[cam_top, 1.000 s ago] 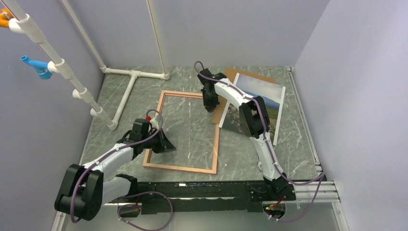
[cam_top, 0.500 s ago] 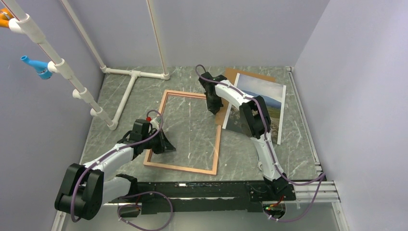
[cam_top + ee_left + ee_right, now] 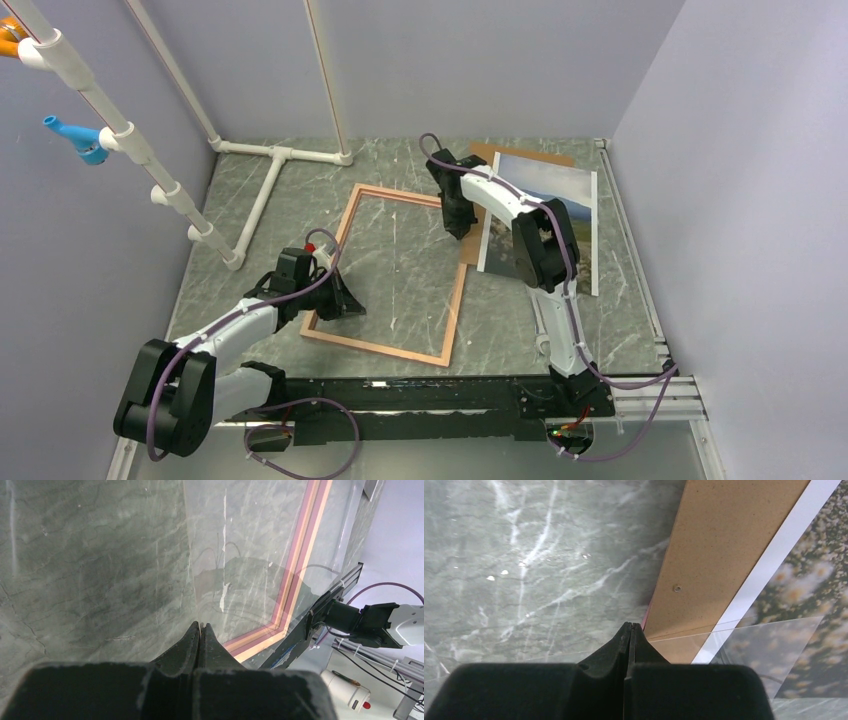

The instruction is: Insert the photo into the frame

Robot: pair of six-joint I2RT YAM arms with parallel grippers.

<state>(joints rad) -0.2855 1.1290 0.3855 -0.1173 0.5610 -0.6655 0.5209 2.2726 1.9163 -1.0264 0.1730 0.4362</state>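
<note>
Frame (image 3: 375, 350): thin rectangle with pinkish light-wood rails, flat on a veined grey-green marble table (image 3: 500, 320). Its right rail sits at the right gripper's tips; the left gripper's tips are inside the frame.
Left gripper (image 3: 201, 625) and right gripper (image 3: 630, 625): black fingers pressed together.
Photo (image 3: 580, 230): white-bordered landscape print, just right of the right gripper, lying on a speckled brown board (image 3: 724, 545).

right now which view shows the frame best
Top external: nearly the whole frame shows, with all four sides in view. Left wrist shows only one corner and part of an edge. Right wrist shows at most a pink sliver beside the brown board.
</note>
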